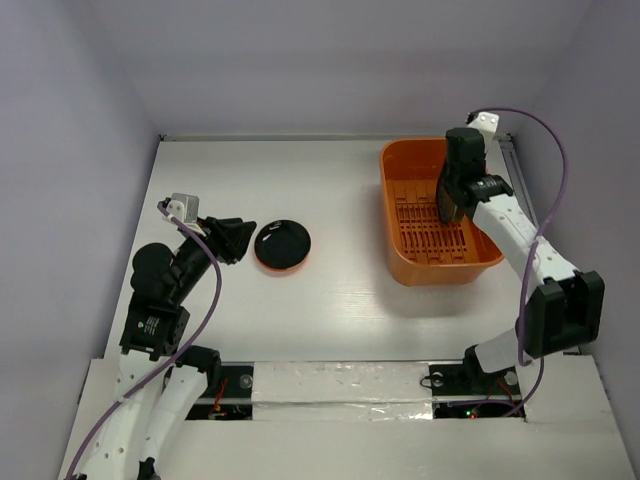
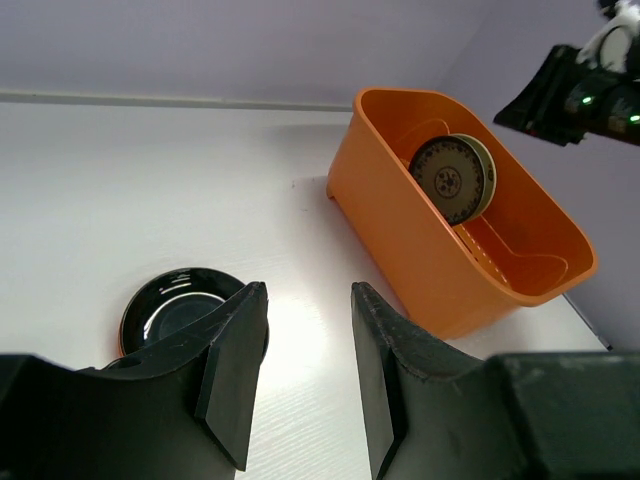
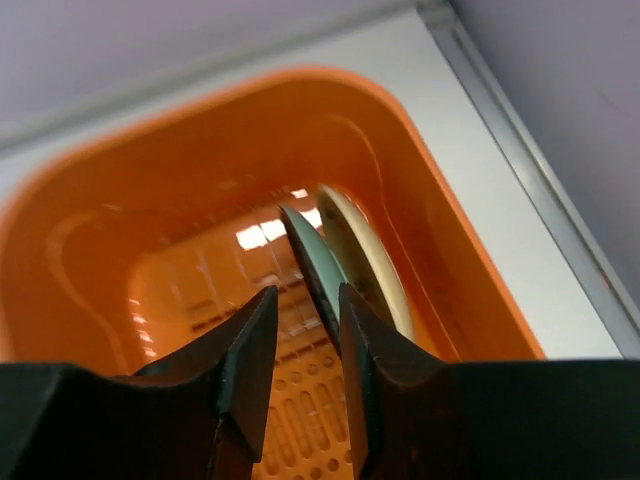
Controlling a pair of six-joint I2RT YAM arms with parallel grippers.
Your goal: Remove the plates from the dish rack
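Observation:
The orange dish rack [image 1: 420, 255] stands at the right of the table. Two plates stand on edge in it: a blue-grey plate [image 3: 312, 262] and a cream plate [image 3: 368, 255] behind it; both show in the left wrist view [image 2: 452, 178]. My right gripper [image 3: 305, 298] is open, above the rack [image 3: 90, 250], with the blue-grey plate's rim just past its fingertips, close to the right finger. From above it [image 1: 449, 208] hides the plates. A black plate [image 1: 281, 244] lies flat on the table, an orange-red rim under it. My left gripper [image 2: 308, 292] is open and empty, just left of it [image 1: 236, 238].
The black plate [image 2: 172, 312] sits low left in the left wrist view, partly behind the left finger. The rack [image 2: 420, 240] is beyond the fingers to the right. A metal rail [image 3: 540, 190] runs along the table's right edge next to the rack. Grey walls enclose the table.

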